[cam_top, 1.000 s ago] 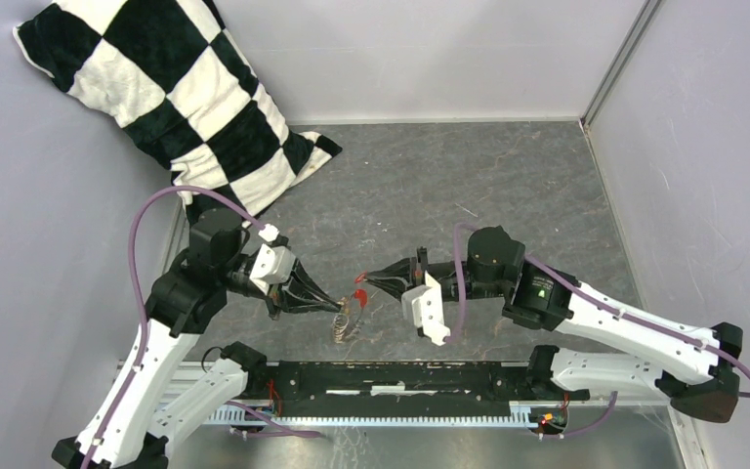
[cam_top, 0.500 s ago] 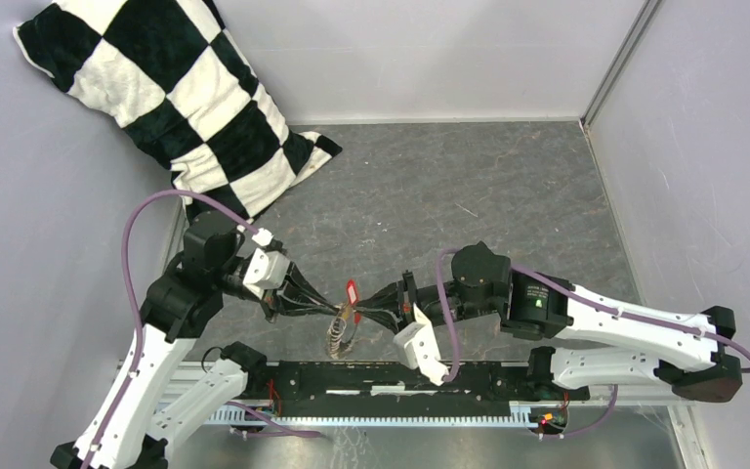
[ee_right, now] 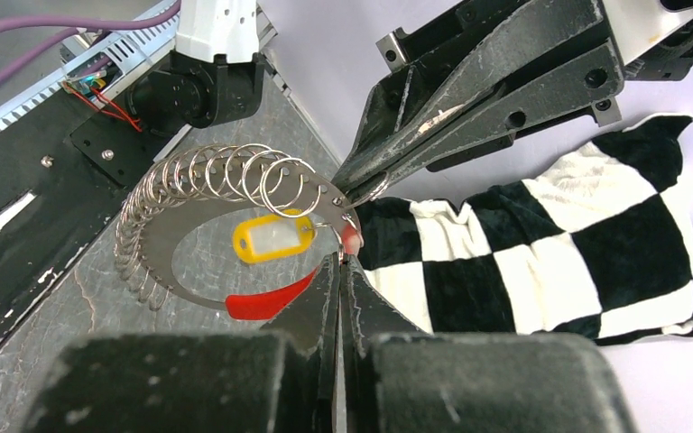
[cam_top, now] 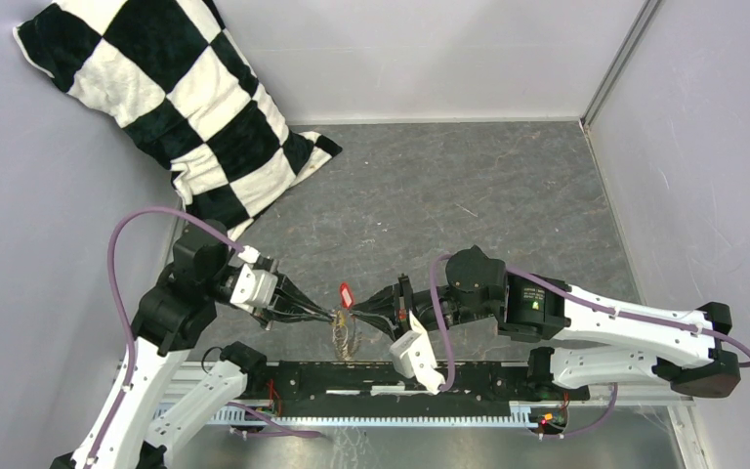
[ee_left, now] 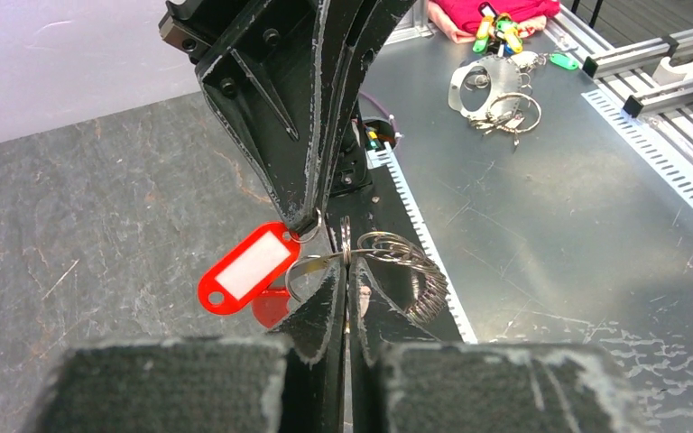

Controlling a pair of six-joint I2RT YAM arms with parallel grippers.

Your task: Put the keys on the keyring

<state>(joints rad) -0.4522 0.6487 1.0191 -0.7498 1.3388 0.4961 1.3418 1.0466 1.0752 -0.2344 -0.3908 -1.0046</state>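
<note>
The keyring (cam_top: pixel 344 337) is a grey metal crescent with a coil of wire rings and a red arc (ee_right: pixel 266 303); it hangs between the two grippers near the table's front edge. My left gripper (cam_top: pixel 335 315) is shut on its edge, as the left wrist view (ee_left: pixel 346 262) shows. My right gripper (cam_top: pixel 355 311) faces it tip to tip and is shut on the small ring of the red key (ee_left: pixel 244 269), which has a white mark and sticks up between the tips (cam_top: pixel 345 293). The yellow key (ee_right: pixel 273 239) shows through the keyring's opening in the right wrist view.
A black-and-white chequered pillow (cam_top: pixel 171 98) leans in the far left corner. Grey walls close the table on three sides. A black rail (cam_top: pixel 400 376) runs along the near edge. Beyond it, a metal shelf (ee_left: pixel 541 207) holds another bunch of rings and coloured keys (ee_left: pixel 496 90).
My right gripper has moved left and nearer, up to the left gripper's tips. The left gripper has moved only a little. The red key now stands up between the tips.
</note>
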